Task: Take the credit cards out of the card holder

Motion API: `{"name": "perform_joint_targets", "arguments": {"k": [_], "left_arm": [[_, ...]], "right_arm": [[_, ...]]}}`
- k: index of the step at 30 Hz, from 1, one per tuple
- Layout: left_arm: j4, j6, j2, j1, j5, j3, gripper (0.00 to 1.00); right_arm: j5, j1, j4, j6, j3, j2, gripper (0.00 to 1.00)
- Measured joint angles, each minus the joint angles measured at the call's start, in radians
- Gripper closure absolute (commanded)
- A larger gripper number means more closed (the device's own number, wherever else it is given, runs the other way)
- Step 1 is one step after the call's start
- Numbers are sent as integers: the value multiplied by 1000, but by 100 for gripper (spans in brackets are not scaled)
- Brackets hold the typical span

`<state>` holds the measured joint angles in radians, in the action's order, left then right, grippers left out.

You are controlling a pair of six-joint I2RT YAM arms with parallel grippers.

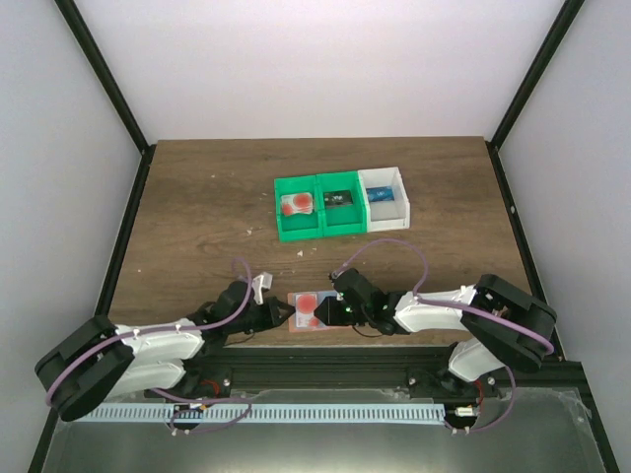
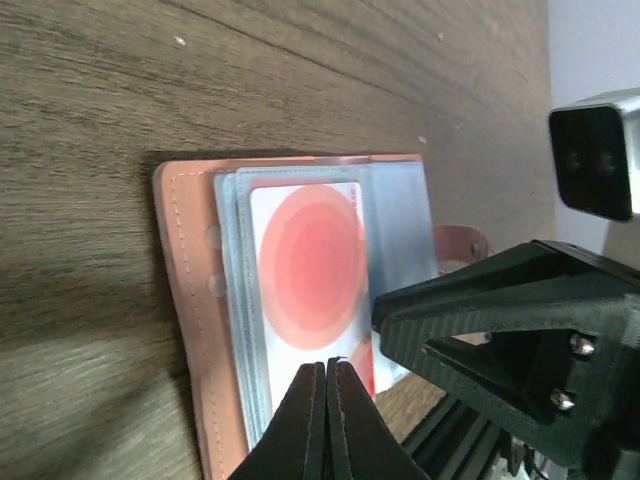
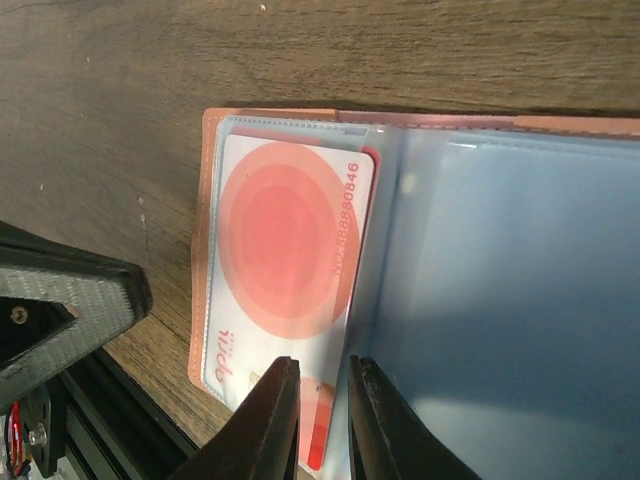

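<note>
The card holder (image 1: pixel 301 329) lies open flat near the table's front edge, with a salmon rim (image 2: pixel 185 280) and blue-grey pocket panels (image 3: pixel 500 300). A whitish-pink credit card (image 3: pixel 290 250) with a red-orange blot lies on its left panel, also seen in the left wrist view (image 2: pixel 305 265). The corner of a second card (image 3: pixel 322 430) peeks out beneath it. My left gripper (image 2: pixel 327 366) is shut, holding nothing, with its tips at the card's edge. My right gripper (image 3: pixel 320 368) stands narrowly open over the card's corner by the fold. In the top view both grippers (image 1: pixel 284 315) (image 1: pixel 331 313) flank the holder.
At the back stand two green bins and a white bin (image 1: pixel 385 197). The left green bin (image 1: pixel 281 222) holds a card with a red blot, the middle one (image 1: pixel 340 222) a dark item. The table's front edge and black rail (image 1: pixel 325 360) run just in front of the holder.
</note>
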<state>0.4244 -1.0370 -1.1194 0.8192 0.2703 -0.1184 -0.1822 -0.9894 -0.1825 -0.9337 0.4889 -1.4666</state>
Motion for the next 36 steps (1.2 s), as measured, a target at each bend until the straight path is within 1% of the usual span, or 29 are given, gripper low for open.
{"name": "perform_joint_targets", "arguments": {"k": [8,18,24,28,36], "left_arm": [[48,15,-154,0,10,-11,100],[113,20,-202,0,19,-11,100],[108,21,-201,0,14,-11,100],[60,24,-176,5,-5,-18,100],[-39,12,-61,5,-34,8,100]], "right_arm": [[-1,6,-3,-10,0,0,84],[-1,12,-25,-26,0,-17,84],[0,13,-29,-30,-1,-19,81],[-2,13,-34,-29,-1,-19,79],[-16,13,-37,-29,-1,-19,79]]}}
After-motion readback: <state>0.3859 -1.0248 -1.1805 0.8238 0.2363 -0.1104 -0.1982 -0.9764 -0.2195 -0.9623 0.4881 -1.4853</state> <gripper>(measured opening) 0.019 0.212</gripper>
